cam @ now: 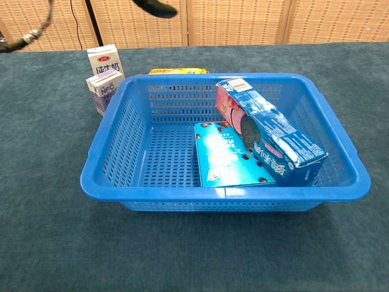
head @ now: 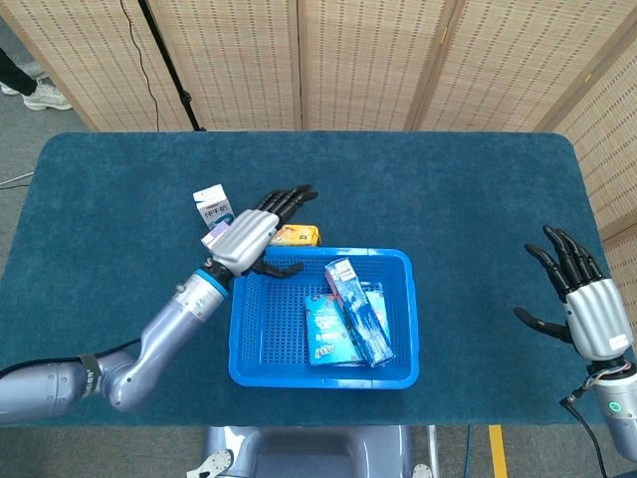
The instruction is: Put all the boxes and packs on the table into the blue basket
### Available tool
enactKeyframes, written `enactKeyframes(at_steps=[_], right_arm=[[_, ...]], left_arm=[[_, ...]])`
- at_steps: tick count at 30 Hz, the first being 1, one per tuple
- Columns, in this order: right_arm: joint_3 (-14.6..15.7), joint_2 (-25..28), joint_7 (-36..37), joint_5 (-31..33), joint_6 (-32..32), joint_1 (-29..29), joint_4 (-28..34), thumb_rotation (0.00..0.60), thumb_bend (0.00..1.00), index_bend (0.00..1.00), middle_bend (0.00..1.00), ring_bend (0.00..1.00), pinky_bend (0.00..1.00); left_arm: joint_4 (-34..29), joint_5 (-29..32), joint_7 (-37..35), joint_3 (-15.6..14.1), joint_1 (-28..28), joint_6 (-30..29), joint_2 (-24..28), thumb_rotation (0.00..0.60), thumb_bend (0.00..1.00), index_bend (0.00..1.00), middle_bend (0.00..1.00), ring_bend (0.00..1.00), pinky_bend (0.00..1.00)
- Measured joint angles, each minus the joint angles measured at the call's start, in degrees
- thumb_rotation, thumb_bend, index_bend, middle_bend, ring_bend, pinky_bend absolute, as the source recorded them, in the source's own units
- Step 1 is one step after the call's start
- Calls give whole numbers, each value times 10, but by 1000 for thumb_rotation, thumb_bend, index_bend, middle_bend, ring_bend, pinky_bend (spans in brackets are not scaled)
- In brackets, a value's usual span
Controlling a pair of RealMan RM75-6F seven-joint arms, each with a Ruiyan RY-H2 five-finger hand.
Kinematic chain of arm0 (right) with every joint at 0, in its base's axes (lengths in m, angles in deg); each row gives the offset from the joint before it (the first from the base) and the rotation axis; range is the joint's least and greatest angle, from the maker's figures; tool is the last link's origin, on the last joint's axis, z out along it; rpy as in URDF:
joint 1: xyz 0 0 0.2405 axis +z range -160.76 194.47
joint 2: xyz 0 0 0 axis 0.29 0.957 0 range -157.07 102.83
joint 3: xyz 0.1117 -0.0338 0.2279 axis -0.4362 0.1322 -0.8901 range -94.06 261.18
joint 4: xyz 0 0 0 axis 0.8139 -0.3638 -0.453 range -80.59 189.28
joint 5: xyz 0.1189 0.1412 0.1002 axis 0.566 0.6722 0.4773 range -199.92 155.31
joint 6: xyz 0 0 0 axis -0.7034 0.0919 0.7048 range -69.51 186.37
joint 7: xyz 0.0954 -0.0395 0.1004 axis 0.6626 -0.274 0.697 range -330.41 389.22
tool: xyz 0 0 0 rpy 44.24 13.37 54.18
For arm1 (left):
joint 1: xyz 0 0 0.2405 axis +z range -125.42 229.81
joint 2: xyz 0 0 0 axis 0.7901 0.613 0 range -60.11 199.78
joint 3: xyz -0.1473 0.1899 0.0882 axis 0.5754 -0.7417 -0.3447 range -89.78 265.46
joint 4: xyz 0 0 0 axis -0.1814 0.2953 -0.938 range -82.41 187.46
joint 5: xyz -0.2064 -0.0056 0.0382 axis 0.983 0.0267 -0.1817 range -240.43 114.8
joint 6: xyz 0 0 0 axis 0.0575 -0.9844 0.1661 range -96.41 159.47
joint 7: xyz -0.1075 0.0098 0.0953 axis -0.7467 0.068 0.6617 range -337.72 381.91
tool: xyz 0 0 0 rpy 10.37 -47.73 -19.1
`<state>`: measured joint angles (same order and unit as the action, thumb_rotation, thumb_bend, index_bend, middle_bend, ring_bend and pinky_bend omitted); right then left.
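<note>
Left hand [head: 244, 237] hovers with fingers spread and nothing in it, just over the back-left corner of the blue basket [head: 249, 329], fingertips reaching toward the yellow pack [head: 297, 235]. That pack lies flat on the counter [head: 119, 219] against the basket's far wall. Just beside the hand, to its left, stand the white milk carton [head: 211, 205] and the purple carton [cam: 105, 89], touching each other; in the head view the hand partly hides the purple one. Inside the basket the long cookie box [cam: 270, 132] leans tilted across the flat blue box [cam: 226, 155]. Right hand [head: 582, 304] rests open, fingers apart, well off by the counter's right edge.

Judging from this, three items remain outside and the yellow pack looks like the next pickup. Doing it well probably means coming down from above with the thumb on one long side and the fingers on the other, since the pack is low and soft and could slide under the basket rim if pushed. Lifting straight up before crossing the wall should avoid snagging. Care is needed not to knock over the upright cartons alongside.
</note>
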<state>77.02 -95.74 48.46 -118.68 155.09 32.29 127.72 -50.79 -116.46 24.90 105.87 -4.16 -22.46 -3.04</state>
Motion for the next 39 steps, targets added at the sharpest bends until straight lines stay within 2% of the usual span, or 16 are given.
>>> enactKeyframes(at_steps=[3,7,15,22,39], right_arm=[[0,1,0,-2,-1,1,2,600,0,129,0,0,159],[0,2,2,-1,-2,1,3,600,0,128,0,0,159],[0,0,5,-2,-9,5,-2,600,0,125,0,0,159],[0,-1,2,-1,-8,4,-1,600,0,123,0,0,159],[-4,-5,-10,8,-17,6,-10,600,0,121,0,0,154]], left_arm=[[19,23,37,-15,11,3,38,600,235,0,0,0,0],[45,67,50,-27,27,11,67,600,238,0,0,0,0],[102,149,66,-39,30,55,88,600,236,0,0,0,0],[172,221,97,-45,-8,104,57,600,228,0,0,0,0],[316,380,156,-65,-89,158,-45,600,228,0,0,0,0]])
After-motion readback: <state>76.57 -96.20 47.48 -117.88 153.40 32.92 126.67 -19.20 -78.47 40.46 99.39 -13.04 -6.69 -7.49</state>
